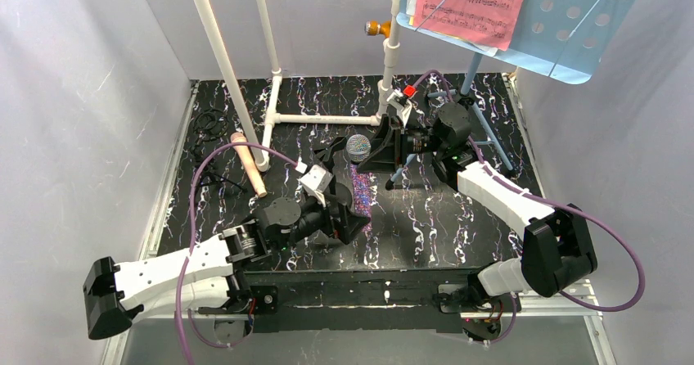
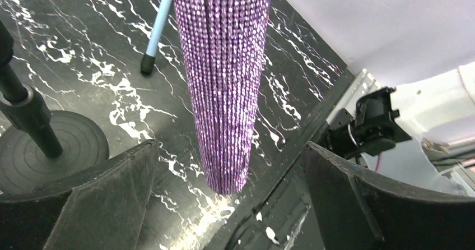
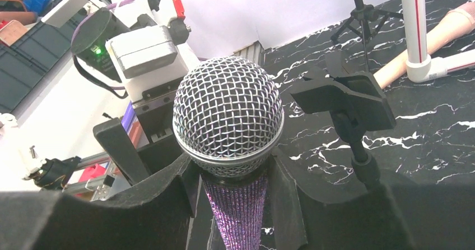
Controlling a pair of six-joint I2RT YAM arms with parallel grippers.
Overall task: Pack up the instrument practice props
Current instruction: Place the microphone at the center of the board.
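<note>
My right gripper (image 3: pixel 238 183) is shut on the glittery purple microphone (image 3: pixel 238 216), just under its grey mesh head (image 3: pixel 228 112). It holds the microphone off the table, tail hanging down. My left gripper (image 2: pixel 229 149) is open, one finger on each side of the microphone's purple tail (image 2: pixel 224 93) without touching it. In the top view the microphone (image 1: pixel 358 181) hangs between the right gripper (image 1: pixel 378 148) and the left gripper (image 1: pixel 345 216). The pink microphone (image 1: pixel 248 164) lies on the table at the left.
A black round-base mount (image 2: pixel 56 143) stands left of the tail, its clip (image 3: pixel 347 96) beside the mesh head. A small black tripod (image 3: pixel 364 9) stands beyond. The light-blue music rack (image 1: pixel 573 21) holds pink sheet-music pages (image 1: pixel 470 5) at the back right. White pipe frame (image 1: pixel 327 119) crosses the back.
</note>
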